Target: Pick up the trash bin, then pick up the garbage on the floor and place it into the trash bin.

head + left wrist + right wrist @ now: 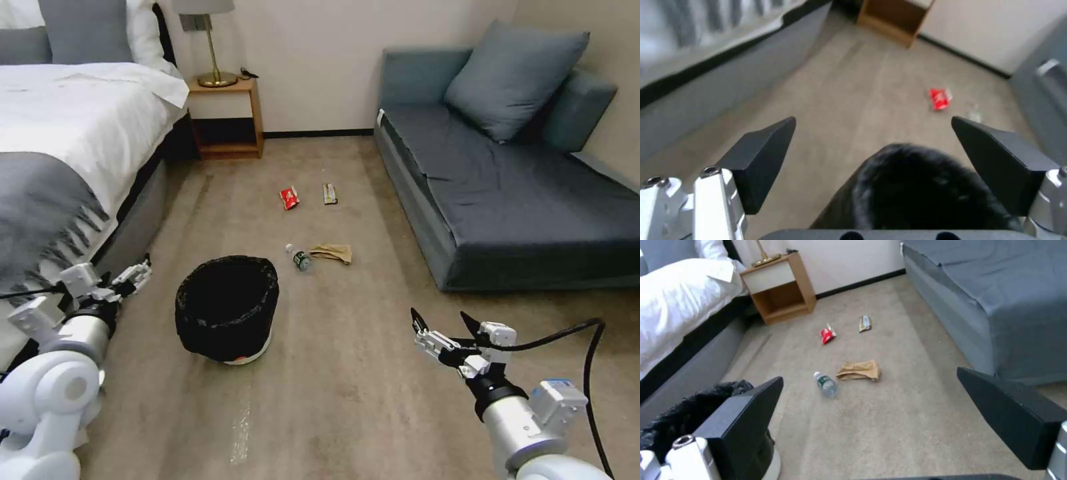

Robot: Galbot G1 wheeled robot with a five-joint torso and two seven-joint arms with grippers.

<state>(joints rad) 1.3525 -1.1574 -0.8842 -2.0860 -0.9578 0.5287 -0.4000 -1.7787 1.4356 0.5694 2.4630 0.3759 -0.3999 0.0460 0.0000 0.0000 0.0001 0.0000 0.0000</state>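
I've got the bin [227, 309] standing upright on the floor [347, 393], out in the open strip between the bed [73, 133] and the sofa [507, 193], nothing holding it yet. My left pincer [133, 275] hangs beside the bed edge, just left of the bin, fingers apart and empty. My right pincer [445, 327] hovers well to the bin's right, spread wide too.

Risks from here: that crinkly black liner hides the rim, so I might pinch bag alone and have the bin slip or tip. The left arm sits close to the bed, so it could snag bedding.

Beyond the bin: brown paper [332, 253] touching or nearly touching the bottle [299, 257], which could roll if nudged. Farther out, red packet [289, 197] and bar wrapper [329, 193], both flat, hard to pinch.
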